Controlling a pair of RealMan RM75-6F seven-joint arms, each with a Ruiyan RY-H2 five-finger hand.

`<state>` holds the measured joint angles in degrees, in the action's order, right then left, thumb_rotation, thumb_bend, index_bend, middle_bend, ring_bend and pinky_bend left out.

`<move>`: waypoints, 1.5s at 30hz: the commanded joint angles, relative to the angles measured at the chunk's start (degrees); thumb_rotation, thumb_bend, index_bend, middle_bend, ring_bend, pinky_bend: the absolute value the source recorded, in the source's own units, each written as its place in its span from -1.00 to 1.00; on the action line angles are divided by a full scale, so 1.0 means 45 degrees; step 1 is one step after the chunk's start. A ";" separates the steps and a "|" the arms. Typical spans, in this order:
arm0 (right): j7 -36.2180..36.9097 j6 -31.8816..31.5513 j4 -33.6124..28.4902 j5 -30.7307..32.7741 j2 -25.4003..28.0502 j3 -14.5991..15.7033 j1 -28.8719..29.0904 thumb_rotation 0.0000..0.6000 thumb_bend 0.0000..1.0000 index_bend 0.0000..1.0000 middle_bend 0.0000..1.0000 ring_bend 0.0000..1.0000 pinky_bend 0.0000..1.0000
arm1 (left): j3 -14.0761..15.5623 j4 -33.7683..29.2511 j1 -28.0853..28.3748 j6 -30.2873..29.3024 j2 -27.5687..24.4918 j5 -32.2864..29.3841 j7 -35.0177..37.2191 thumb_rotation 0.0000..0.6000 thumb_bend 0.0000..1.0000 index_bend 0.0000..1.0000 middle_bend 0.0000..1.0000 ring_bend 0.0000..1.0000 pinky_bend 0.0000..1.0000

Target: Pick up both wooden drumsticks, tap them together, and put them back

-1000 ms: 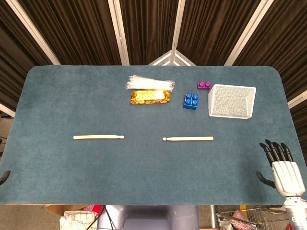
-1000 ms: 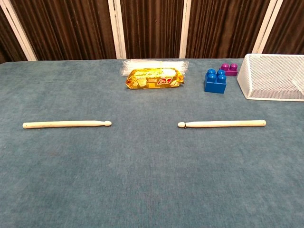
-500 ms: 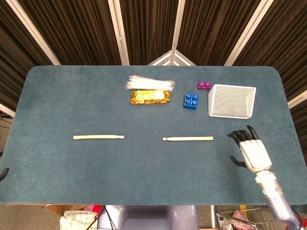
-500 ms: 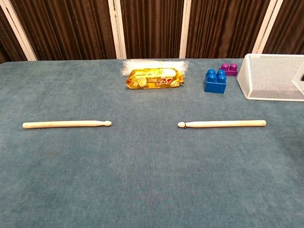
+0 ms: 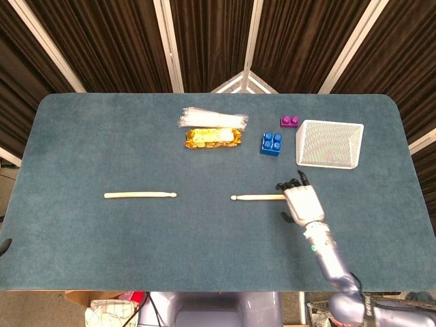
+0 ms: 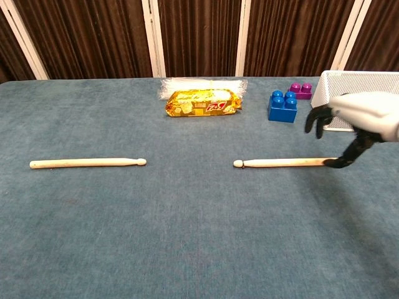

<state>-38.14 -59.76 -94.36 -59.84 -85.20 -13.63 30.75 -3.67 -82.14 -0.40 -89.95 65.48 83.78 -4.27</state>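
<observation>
We see the right hand (image 5: 302,202) low and right of centre in the head view, hovering over the butt end of the right drumstick (image 5: 257,198) with its dark fingers (image 6: 318,116) half curled and nothing in its grasp — in the chest view the thumb reaches down to the stick's end at the right edge of the frame, though we cannot tell whether it touches. That drumstick lies flat on the blue desk (image 5: 82,150), its tip pointing toward the frame's left. The left drumstick (image 5: 139,195) lies flat on the same line, left of centre, tip toward the right, well apart from the other. The left hand we cannot make out in either view. In the upper middle of the frame sit a gold snack packet (image 5: 213,137) with a clear plastic bag (image 5: 212,119) just behind it; to their right, a blue brick (image 5: 271,144), a purple brick (image 5: 289,122) and a white mesh basket (image 5: 329,144).
</observation>
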 commanded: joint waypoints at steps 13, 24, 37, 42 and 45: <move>-0.1206 0.0298 0.2931 0.1815 -0.2117 -0.0087 0.1413 1.00 -0.22 -0.19 -0.18 -0.47 -1.00 | -0.0057 0.0254 0.0166 0.0428 0.0115 -0.0291 0.0019 1.00 -0.37 -0.89 -0.99 -1.00 -1.00; -0.0723 0.0404 0.3741 0.1799 -0.2355 0.0189 0.1523 1.00 -0.22 -0.16 -0.07 -0.44 -1.00 | -0.0052 0.0261 0.0253 0.0582 0.0218 -0.0374 -0.0219 1.00 -0.37 -0.89 -0.99 -1.00 -1.00; -0.0464 0.0219 0.3938 0.1504 -0.2561 0.0479 0.1605 1.00 -0.22 -0.08 -0.03 -0.42 -1.00 | -0.0024 0.0234 0.0274 0.0624 0.0225 -0.0399 -0.0257 1.00 -0.37 -0.89 -1.00 -1.00 -1.00; -0.0408 0.0256 0.4097 0.1485 -0.2664 0.0551 0.1633 1.00 -0.22 -0.05 -0.03 -0.42 -1.00 | -0.0008 0.0228 0.0283 0.0644 0.0229 -0.0389 -0.0267 1.00 -0.37 -0.89 -1.00 -1.00 -1.00; -0.0361 0.0276 0.4211 0.1470 -0.2735 0.0553 0.1674 1.00 -0.21 -0.02 -0.02 -0.42 -1.00 | -0.0001 0.0225 0.0295 0.0671 0.0240 -0.0398 -0.0297 1.00 -0.37 -0.89 -1.00 -1.00 -1.00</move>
<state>-39.86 -58.55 -75.53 -53.19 -97.40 -11.15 38.22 -3.67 -81.12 0.91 -86.94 66.55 82.00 -5.59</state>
